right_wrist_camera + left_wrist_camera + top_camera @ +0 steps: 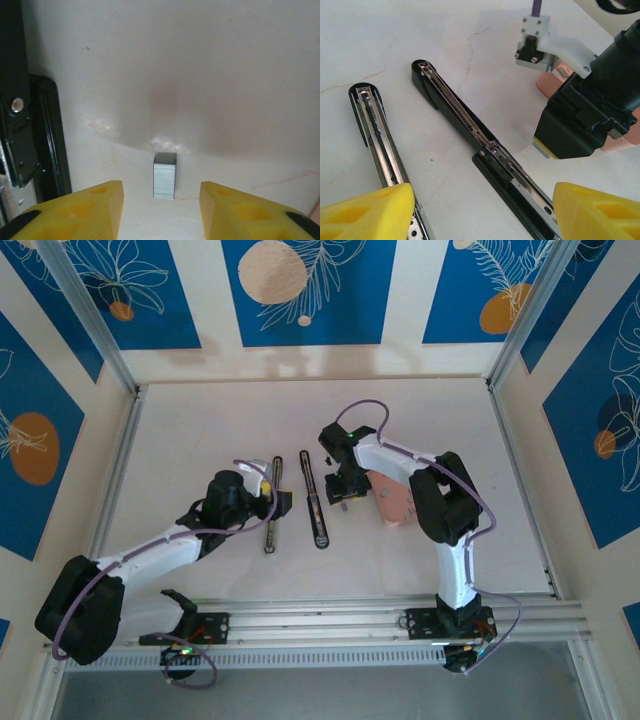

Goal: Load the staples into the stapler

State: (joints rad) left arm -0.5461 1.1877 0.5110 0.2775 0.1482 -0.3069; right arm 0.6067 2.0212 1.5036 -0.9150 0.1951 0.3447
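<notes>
Your right gripper (162, 210) has its fingers (75, 210) wide and empty. They straddle one short grey strip of staples (164, 176), which sits on the desk (200, 420) with clear gaps on both sides. My read is that the step in hand is the pick. Come down square, keep the strip centred, and close gently on its flanks so it neither tips nor breaks apart. Then lift straight up before you carry it toward 9 o'clock, where the stapler (30, 125) lies. The left gripper (482, 215) is also wide and holds nothing, poised over the near ends of the stapler's two opened halves. You could use it to steady the rail half (460, 107) once the strip arrives. The right wrist view is where you can judge the strip's alignment and the gaps beside it, since in the top view it is only a small grey piece. The left wrist view gives the rail half lengthwise, the spring half (375, 135) at its 9 o'clock, and the right gripper's black body at its 3 o'clock. From there you can judge the approach line. The top view gives the layout, with the stapler (313, 502) between the two grippers and the pink tray (395, 502) at 3 o'clock of the right gripper (343, 495).
</notes>
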